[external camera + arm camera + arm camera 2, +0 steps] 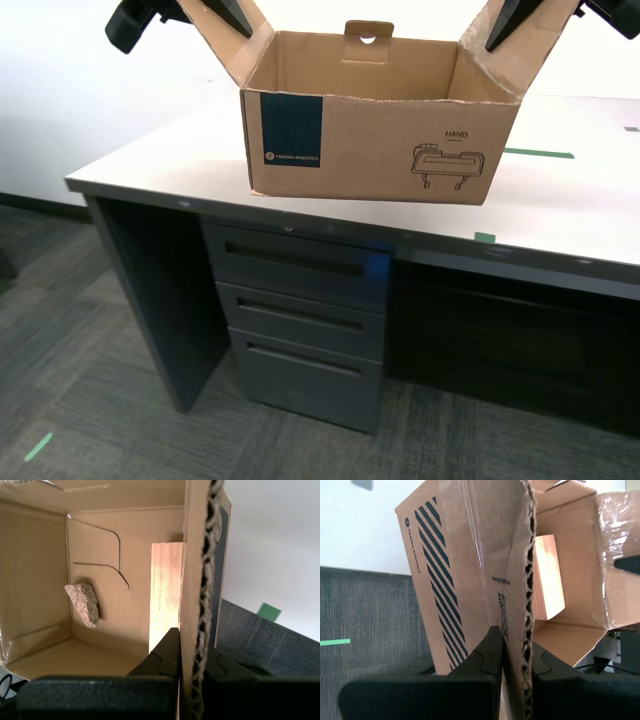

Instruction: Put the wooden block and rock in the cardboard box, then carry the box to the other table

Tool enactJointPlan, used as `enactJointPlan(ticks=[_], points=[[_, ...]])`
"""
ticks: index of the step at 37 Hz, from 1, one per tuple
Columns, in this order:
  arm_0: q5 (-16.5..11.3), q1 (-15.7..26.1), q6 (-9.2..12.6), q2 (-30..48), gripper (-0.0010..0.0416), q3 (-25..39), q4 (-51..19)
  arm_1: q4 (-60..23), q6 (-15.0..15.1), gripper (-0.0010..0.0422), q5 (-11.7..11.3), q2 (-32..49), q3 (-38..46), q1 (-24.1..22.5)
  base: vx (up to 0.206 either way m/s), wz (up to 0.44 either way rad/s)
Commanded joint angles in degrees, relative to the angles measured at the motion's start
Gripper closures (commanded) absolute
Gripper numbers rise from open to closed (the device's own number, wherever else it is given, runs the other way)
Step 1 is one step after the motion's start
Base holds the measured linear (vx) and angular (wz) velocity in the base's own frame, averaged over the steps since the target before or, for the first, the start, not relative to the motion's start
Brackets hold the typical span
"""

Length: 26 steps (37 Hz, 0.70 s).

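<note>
Cardboard box (380, 145) sat on the white drawer table (560, 205), my first gripper (189, 661) and second gripper (517, 656) each clamped on a side flap, wooden block (164, 595) and rock (83, 603) lay inside the box

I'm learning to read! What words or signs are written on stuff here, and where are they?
"HAND": on the cardboard box front, above a line drawing of a handle.
"FRANKA ROBOTICS", as best it reads, in small white print: on the dark teal label.
Small print and a square code on the flap: too blurred to read.
</note>
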Motion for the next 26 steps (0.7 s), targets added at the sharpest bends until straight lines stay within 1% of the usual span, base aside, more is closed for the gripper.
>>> enactJointPlan(ticks=[1,11,15,20,26], points=[[-0.22,0.04,-1.66,-0.02,0.0406,-0.13,-0.04,0.33,-0.72,0.0413,0.83,-0.07,0.09,-0.13,-0.041,0.213],[-0.24,0.07,-1.77,-0.02,0.0406,-0.13,0.02,0.24,-1.09,0.0413,0.83,-0.07,0.09,-0.39,-0.037,0.204],[-0.24,0.13,-1.38,-0.02,0.0406,-0.13,-0.02,0.28,-1.01,0.0413,0.83,-0.07,0.09,-0.42,-0.029,0.196],[-0.24,0.17,-1.38,-0.02,0.0406,-0.13,-0.07,0.26,0.63,0.0413,0.83,-0.07,0.09,-0.42,-0.010,0.180],[-0.31,0.24,-1.09,-0.02,0.0406,-0.13,-0.26,0.22,0.74,0.0413,0.83,-0.07,0.09,-0.46,-0.005,0.172]])
